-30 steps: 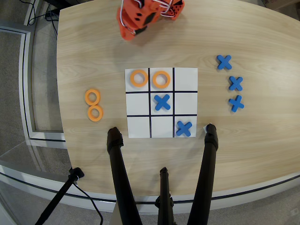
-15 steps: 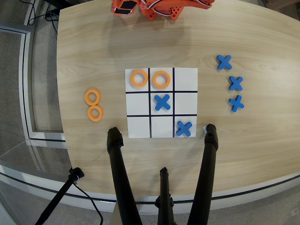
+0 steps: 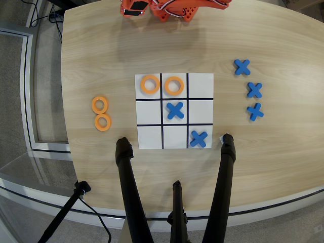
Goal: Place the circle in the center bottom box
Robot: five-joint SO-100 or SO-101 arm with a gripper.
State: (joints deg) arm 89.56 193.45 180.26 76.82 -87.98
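Circle (image 3: 174, 85) lies in the grid's top middle cell (image 3: 174, 79), beside another ring (image 3: 150, 84).

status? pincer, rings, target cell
Arm at table's far edge; pincer state unclear, holding nothing visible. Two rings loose left of grid, two in top row. Bottom middle cell empty, nothing in the way.

From my overhead view, the orange arm (image 3: 174, 7) sits folded at the top edge of the frame; I can't make out its gripper. On the grid sheet (image 3: 200, 86), two orange rings fill the top-left (image 3: 150, 84) and top-middle (image 3: 174, 85) cells. Blue X pieces lie in the centre cell (image 3: 175, 110) and lower-right cell (image 3: 199, 138). The middle cell of the lower row (image 3: 175, 137) is bare. Two spare rings (image 3: 101, 113) lie touching at left, and three blue Xs (image 3: 250, 89) lie at right.
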